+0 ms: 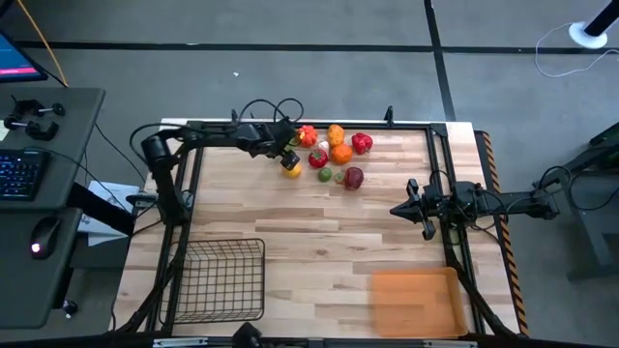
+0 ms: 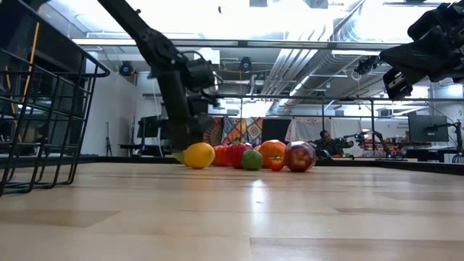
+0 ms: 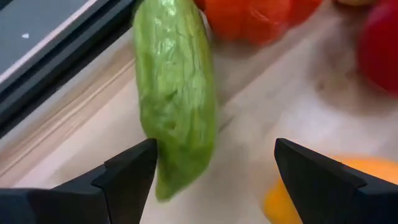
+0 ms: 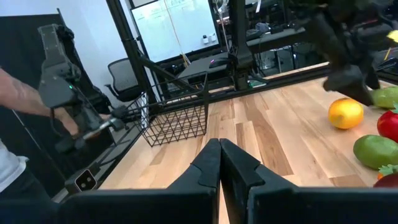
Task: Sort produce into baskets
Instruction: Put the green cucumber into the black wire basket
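— Closest to the left wrist camera: what is that green thing?
— Cucumber [image 3: 176, 99], lying on the surface [image 1: 319, 242] between the fingers [image 3: 127, 174] of the left pincer [image 1: 289, 152]. Those fingers stand spread to either side of it, one just beside it; I cannot tell whether they touch.
— And the rest of the produce?
— Bunched at the far edge, just beside that pincer: a lemon [image 1: 291, 171], a red pepper [image 1: 318, 158], a lime [image 1: 325, 175], an orange [image 1: 340, 153], an apple [image 1: 354, 178], with more red and orange pieces behind them.
— Baskets?
— Both near the front edge, well apart from the pile. Wire basket [image 1: 222, 280] on the left, orange tray [image 1: 414, 302] on the right.
— Right arm?
— Right pincer [image 1: 416, 207] hangs over the right side of the surface, fingers pressed together, holding nothing.
— Anyone around?
— A person's arm [image 4: 25, 102] shows beyond the surface in the right wrist view.
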Available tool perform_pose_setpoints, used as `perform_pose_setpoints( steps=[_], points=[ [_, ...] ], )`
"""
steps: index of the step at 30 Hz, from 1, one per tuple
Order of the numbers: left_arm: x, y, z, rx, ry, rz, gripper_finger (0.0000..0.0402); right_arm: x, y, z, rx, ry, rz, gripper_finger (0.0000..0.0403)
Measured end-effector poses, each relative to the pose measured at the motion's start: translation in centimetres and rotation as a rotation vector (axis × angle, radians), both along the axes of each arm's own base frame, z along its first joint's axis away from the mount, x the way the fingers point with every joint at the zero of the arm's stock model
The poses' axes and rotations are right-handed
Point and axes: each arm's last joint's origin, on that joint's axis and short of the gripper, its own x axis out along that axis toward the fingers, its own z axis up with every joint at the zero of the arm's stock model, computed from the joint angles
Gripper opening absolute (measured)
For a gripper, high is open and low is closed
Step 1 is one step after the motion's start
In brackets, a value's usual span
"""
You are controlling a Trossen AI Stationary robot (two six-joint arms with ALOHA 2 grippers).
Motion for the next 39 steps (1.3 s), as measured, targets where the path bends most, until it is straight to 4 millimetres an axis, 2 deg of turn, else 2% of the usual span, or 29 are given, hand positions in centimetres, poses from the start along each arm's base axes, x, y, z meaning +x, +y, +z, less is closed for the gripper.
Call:
perform_pose_setpoints(
  steps=[4,14,26,28,30,35,37,39],
  points=[
    [0.1,0.7,-0.8,-0.003,-0.012,0.012,0.0314,0.0,0.0,0.0,-0.001,0.000,0.000,0.0000],
    [0.5,1.4,-0.4,0.069,-0.067,0.039,0.0314,0.0,0.0,0.0,0.000,0.000,0.000,0.0000],
    [0.8,1.4,-2.6,0.109,-0.004,0.141,0.0309,0.0,0.0,0.0,-0.001,-0.001,0.000,0.0000],
    [1.0,1.1,-2.6,0.125,0.006,0.141,0.0292,0.0,0.0,0.0,-0.001,-0.001,0.000,0.0000],
    [1.1,0.9,-2.5,0.141,0.011,0.139,0.0256,0.0,0.0,0.0,0.000,0.000,0.000,0.0000],
    [1.1,0.0,-1.3,0.145,0.025,0.094,0.0104,0.0,0.0,0.0,0.000,0.000,0.000,0.0000],
    [0.6,-0.3,-0.3,0.136,0.041,0.086,0.0101,0.0,0.0,0.0,-0.001,0.000,0.000,0.0000],
    [0.0,-0.8,1.6,0.147,0.023,0.085,0.0101,0.0,0.0,0.0,0.000,0.000,0.000,0.0000]
  ],
)
